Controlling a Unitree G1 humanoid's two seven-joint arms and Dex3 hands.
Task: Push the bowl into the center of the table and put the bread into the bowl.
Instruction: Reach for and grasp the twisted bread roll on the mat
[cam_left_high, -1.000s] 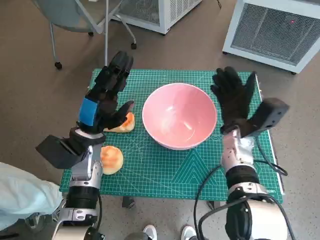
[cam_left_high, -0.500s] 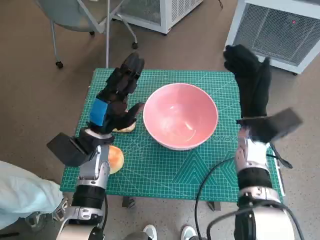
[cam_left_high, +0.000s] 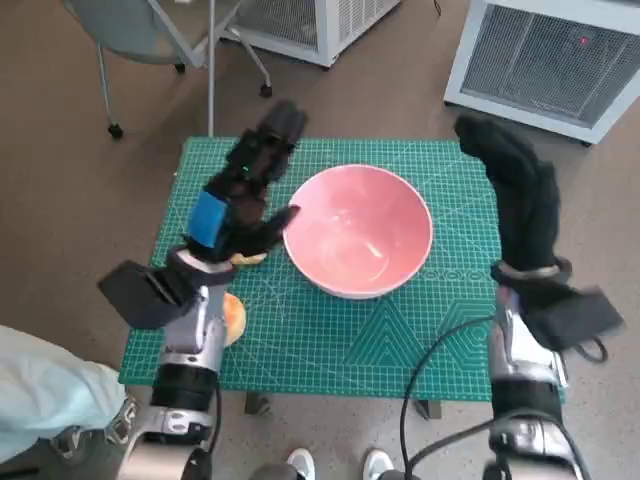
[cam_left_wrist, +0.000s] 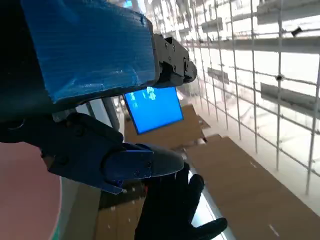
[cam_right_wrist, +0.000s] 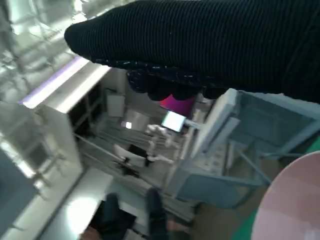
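Two hands were raised above a small table covered by a green cutting mat (cam_left_high: 350, 340). The pink bowl (cam_left_high: 358, 232) was positioned upright on the mat, roughly at its middle, with nothing visible inside it.

The left hand (cam_left_high: 243, 195) was held over the left part of the mat, its fingers extended and spread, with nothing gripped. Its thumb tip was seen at the bowl's left rim; whether contact was made could not be determined from the head view. In the left wrist view the blue-taped back (cam_left_wrist: 90, 45) filled the upper part of the picture, a curved pink edge of the bowl (cam_left_wrist: 25, 195) was visible beside the hand, and the gloved right hand (cam_left_wrist: 172, 210) appeared beyond it.

The right hand (cam_left_high: 515, 190) was held to the right of the bowl, apart from it, the glove stretched out long and flat with the fingers close together and nothing held. In the right wrist view the glove (cam_right_wrist: 210, 45) lay across the top, and a segment of the pink bowl rim (cam_right_wrist: 290, 205) was seen at the lower corner.

One piece of bread (cam_left_high: 248, 259) lay on the mat just left of the bowl, mostly hidden under the left hand. A second, rounder bread roll (cam_left_high: 232, 318) lay nearer the front left corner of the mat, partly hidden behind the left forearm. Neither piece was inside the bowl.

A chair base (cam_left_high: 150, 40) and white ventilated cabinets (cam_left_high: 560, 60) stood on the floor beyond the table.
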